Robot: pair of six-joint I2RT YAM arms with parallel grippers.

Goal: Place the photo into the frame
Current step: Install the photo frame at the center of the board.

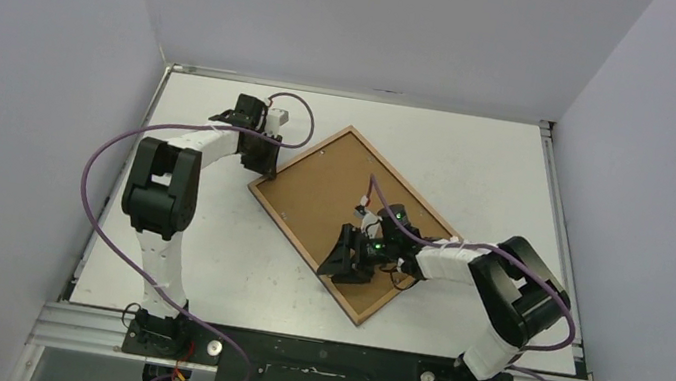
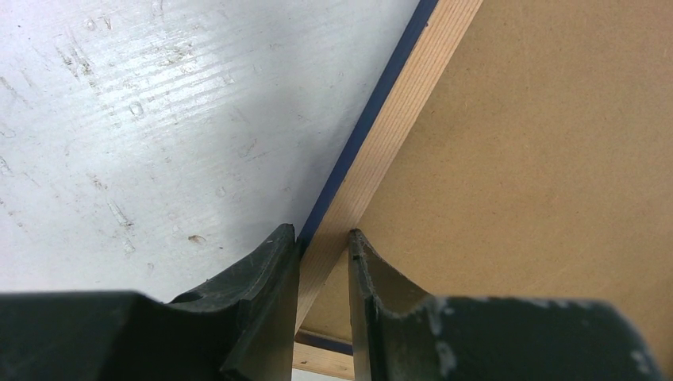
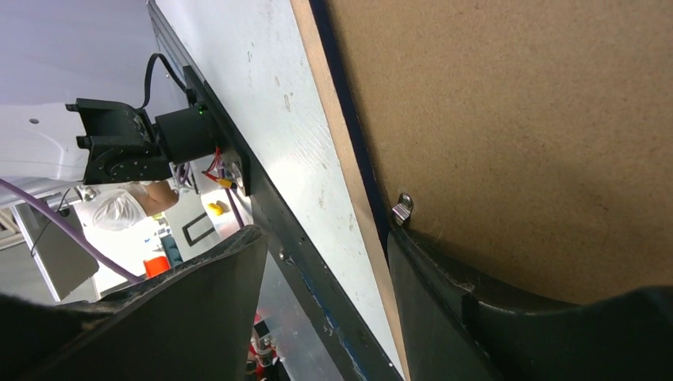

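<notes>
Frame [image 1: 302,157] is face-down on the table [image 1: 202,261], turned diagonal, between the two arms. Light wood rim up, thin navy edge showing where it meets the tabletop. Plain brown backing board [image 1: 333,195] sits inside the rim, with a small metal tab [image 3: 403,208] on it near the edge.

Left gripper [image 2: 324,238] is at the frame's left corner, jaws narrow and pinched across the wood rim: one finger on the outer navy edge, the other on the board side.

Right gripper [image 3: 325,238] is over the frame's near long edge, jaws wide. One finger is over the board by the tab, the other out past the rim above the table. It holds nothing.
</notes>
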